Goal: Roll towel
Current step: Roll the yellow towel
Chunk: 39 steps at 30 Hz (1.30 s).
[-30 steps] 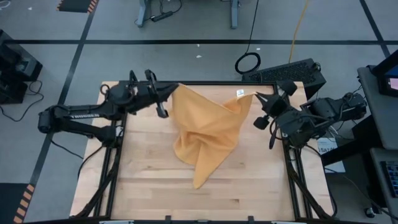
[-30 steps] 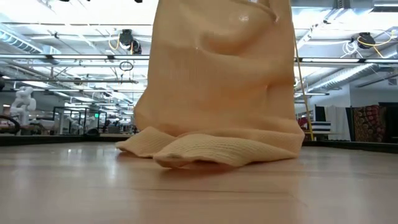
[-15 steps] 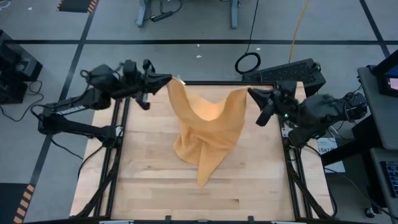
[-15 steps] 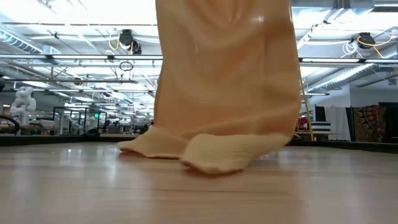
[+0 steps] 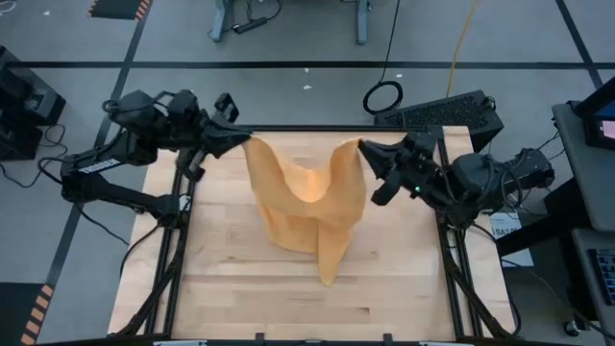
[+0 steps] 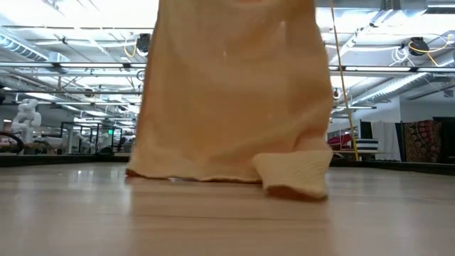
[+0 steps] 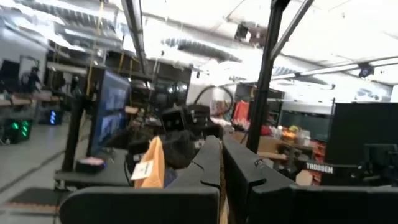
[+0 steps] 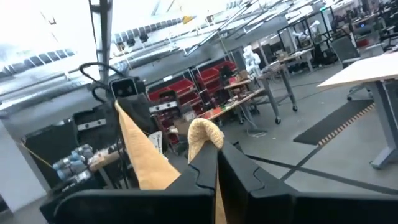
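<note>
Both arms hold the towel (image 5: 306, 207) up by two corners over the far half of the wooden table (image 5: 231, 288), so the cloth hangs between them like a sagging curtain. The left tool (image 5: 240, 140) is clenched on one upper corner near the table's far left edge, and the right tool (image 5: 363, 147) is clenched on the other upper corner, toward the far right; the two tools stand apart with the towel's top edge dipping in a deep curve between them. From above, the orange-yellow fabric falls into folds and narrows to a point that reaches toward the middle of the table. In the low view the towel (image 6: 227, 107) fills the centre as a tall drape whose bottom edge touches the table (image 6: 227, 220), with one lower corner folded over on itself and lying on the wood at the right of the drape. In the left wrist view the left tool's fingers (image 7: 208, 165) are pressed together with a thin strip of the towel (image 7: 153, 165) and its small white label beside them. In the right wrist view the right tool's fingers (image 8: 205, 168) are shut tight on the towel (image 8: 140, 155), a rounded bunch of cloth poking out above the tips
</note>
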Each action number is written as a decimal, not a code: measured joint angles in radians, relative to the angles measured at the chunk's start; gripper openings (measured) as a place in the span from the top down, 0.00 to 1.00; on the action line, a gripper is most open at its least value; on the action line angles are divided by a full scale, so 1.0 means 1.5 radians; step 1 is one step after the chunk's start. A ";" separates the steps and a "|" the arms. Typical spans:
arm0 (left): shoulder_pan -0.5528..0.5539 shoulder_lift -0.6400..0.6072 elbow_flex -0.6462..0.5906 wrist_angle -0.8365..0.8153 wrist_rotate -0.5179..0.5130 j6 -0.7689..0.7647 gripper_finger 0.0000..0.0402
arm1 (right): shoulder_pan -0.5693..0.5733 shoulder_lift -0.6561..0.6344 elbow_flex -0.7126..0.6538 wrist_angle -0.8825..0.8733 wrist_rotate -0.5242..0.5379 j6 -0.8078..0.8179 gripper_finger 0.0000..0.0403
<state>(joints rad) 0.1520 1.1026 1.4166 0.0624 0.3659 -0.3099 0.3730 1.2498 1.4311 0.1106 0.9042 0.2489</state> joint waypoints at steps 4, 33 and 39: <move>-0.027 0.045 0.000 -0.005 0.000 0.001 0.99 | 0.000 0.006 0.000 -0.012 -0.030 -0.016 1.00; -0.095 0.261 -0.007 -0.024 -0.091 0.141 0.96 | -0.031 -0.032 0.000 -0.505 -0.294 0.060 1.00; -0.094 0.289 -0.009 0.000 -0.093 0.159 0.96 | -0.046 -0.029 0.000 -0.562 -0.292 0.098 1.00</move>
<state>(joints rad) 0.0116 1.5365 1.4025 0.0624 0.2259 -0.0712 0.3042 1.2068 1.4307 -0.7317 0.4669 0.3963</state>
